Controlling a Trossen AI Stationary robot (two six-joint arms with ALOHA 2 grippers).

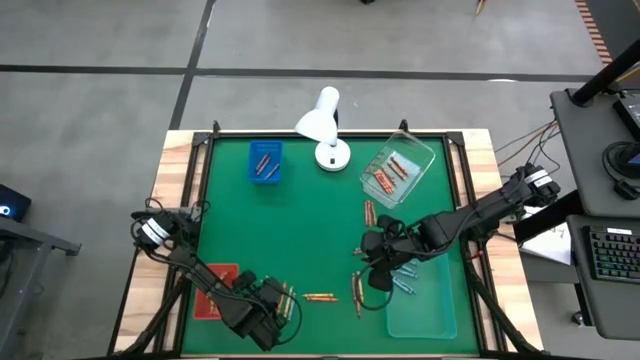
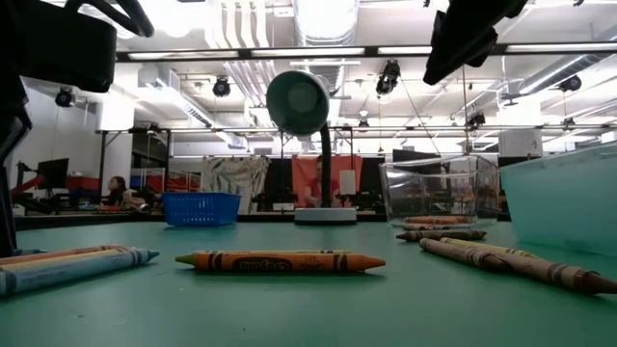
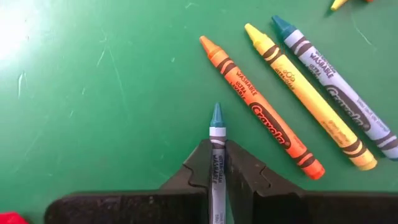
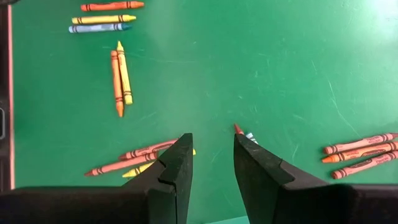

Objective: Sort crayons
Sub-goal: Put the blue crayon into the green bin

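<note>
The left end effector [image 3: 216,177] sits near the front edge of the green bench [image 1: 300,230], its two dark fingers pinched tight on a blue crayon [image 3: 216,134] whose tip pokes out ahead of them; just beyond and to one side of that tip lie an orange crayon [image 3: 261,107], a yellow crayon [image 3: 309,96] and a second blue crayon [image 3: 339,87], side by side and slanting the same way, none touching the fingers; a red tray [image 1: 213,290] lies just beside this end effector; the right end effector [image 4: 212,162] hangs over the right half of the bench with its fingers parted and nothing between them; a red crayon tip [image 4: 238,129] shows just past one finger, a few reddish and yellow crayons [image 4: 134,159] lie close by on the other side, three orange-red crayons [image 4: 360,155] rest farther off, and an orange and yellow pair [image 4: 120,79] lies well ahead; a pale tray [image 1: 425,305] lies just beside it.
</note>
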